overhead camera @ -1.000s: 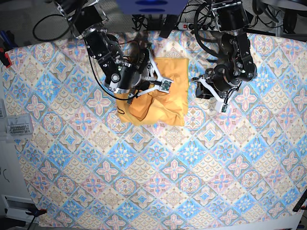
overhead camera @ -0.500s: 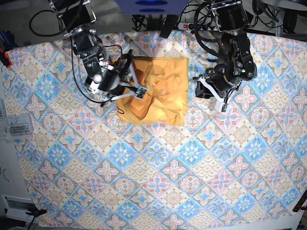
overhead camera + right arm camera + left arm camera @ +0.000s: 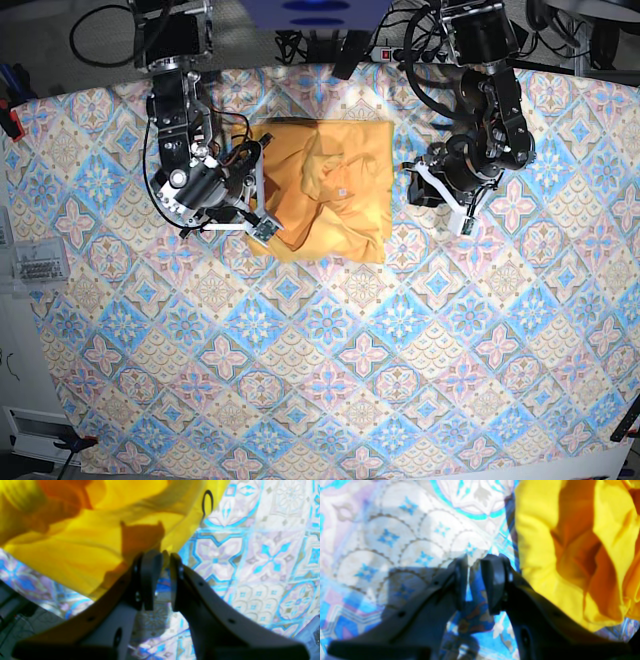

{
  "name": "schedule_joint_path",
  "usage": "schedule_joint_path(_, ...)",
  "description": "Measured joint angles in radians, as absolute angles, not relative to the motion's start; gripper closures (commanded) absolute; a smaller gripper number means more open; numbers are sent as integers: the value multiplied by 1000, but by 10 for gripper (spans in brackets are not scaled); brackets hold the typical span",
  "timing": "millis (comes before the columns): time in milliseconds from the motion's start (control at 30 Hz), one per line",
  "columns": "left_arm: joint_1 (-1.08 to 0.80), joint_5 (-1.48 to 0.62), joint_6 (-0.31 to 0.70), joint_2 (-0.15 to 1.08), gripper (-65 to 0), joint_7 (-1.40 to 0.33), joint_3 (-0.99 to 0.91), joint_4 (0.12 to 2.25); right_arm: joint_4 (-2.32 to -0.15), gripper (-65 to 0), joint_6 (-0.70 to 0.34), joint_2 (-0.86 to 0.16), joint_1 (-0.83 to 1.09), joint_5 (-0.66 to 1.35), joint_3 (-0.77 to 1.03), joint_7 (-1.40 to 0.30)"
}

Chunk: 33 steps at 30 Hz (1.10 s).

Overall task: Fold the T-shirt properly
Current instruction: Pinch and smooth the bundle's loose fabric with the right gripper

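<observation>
The yellow-orange T-shirt (image 3: 330,190) lies bunched in a rough rectangle at the back middle of the patterned tablecloth (image 3: 350,350), with creases across its centre. My right gripper (image 3: 262,228) is at the shirt's near-left corner. In the right wrist view its jaws (image 3: 165,555) stand narrowly open, tablecloth shows through the gap, and the T-shirt (image 3: 87,542) edge lies just past the tips. My left gripper (image 3: 415,188) hovers just off the shirt's right edge. Its jaws (image 3: 475,560) are slightly open with nothing between them, and the T-shirt (image 3: 570,542) is beside them.
A black item with cables (image 3: 380,50) sits at the table's front-left corner. A clear box (image 3: 35,265) sits off the table's left side and a red clamp (image 3: 10,120) grips the left edge. Patterned cloth stretches in front of the shirt.
My right arm has swung from over the shirt's middle out to its left side. The shirt's left part still lies about where it was. The left arm has not moved.
</observation>
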State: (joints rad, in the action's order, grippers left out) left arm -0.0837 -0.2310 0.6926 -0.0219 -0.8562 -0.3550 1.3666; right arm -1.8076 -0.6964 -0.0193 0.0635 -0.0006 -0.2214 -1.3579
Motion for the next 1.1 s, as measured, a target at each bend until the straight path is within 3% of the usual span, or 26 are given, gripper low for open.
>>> schedule_joint_path(600, -86, -232, 693, -23, -136, -856, -355, 1367, -1756, -97, -696, 13, 84, 8, -466, -1399)
schedule_joint_path(1100, -84, -249, 703, -38, -136, -773, -355, 1309, -1718, -97, -696, 4, 77, -65, -491, -1390)
